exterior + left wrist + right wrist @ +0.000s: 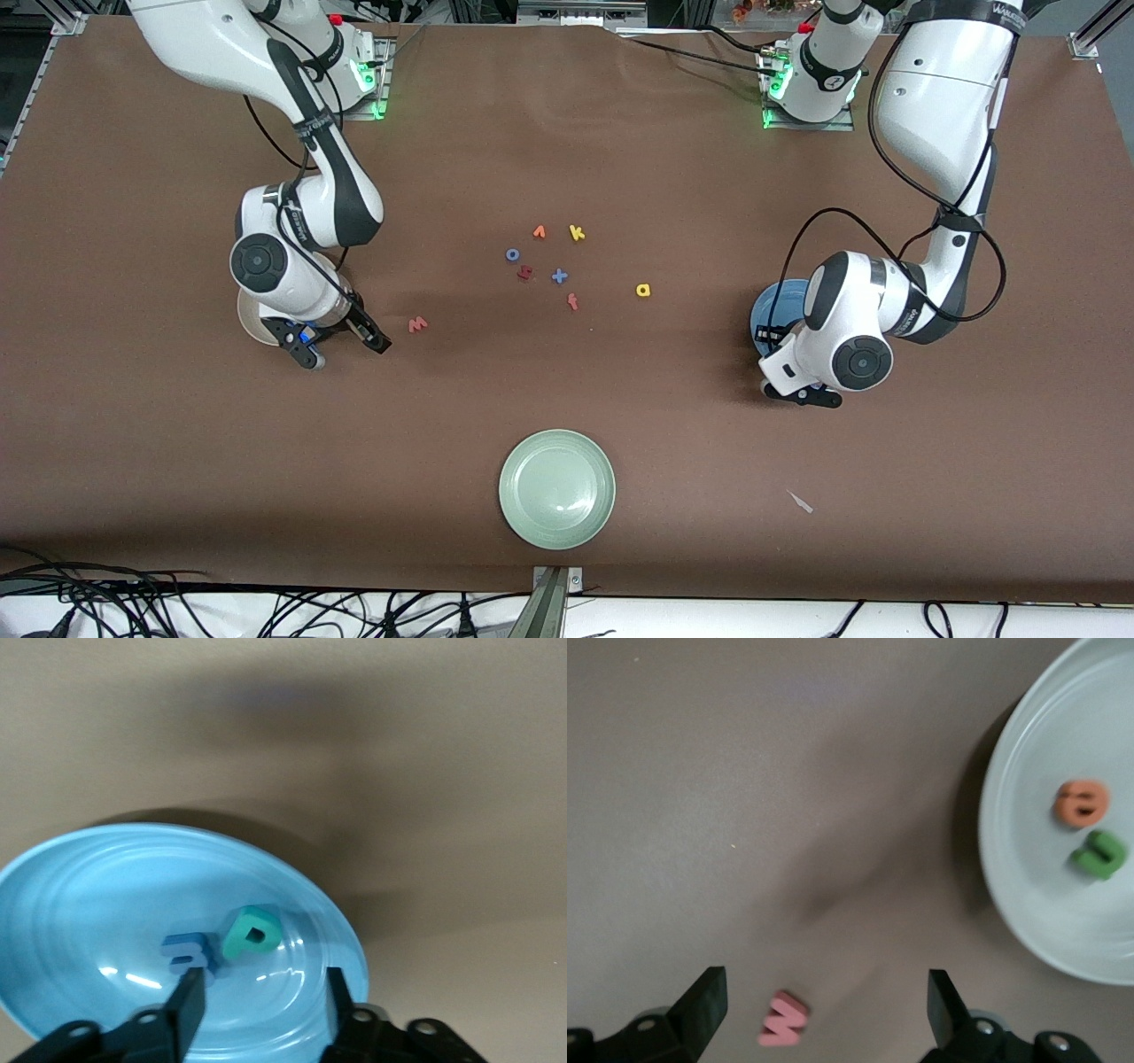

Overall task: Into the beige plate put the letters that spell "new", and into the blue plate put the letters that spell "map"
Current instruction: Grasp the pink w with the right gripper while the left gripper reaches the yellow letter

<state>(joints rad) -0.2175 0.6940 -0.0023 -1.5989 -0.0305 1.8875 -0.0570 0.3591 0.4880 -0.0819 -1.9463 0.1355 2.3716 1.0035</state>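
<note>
Pink "w" (417, 324) lies beside right gripper (344, 346).

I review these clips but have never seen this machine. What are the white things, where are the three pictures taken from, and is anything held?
Two robot arms, each ending in a pincer. One picture looks down from above; the others come from wrist cameras. The left pincer, open and empty, hangs over the blue plate holding the "m" and "p". The right pincer, open, is over the "w" beside the beige plate with the "e" and "n". The "a" lies loose.
</note>
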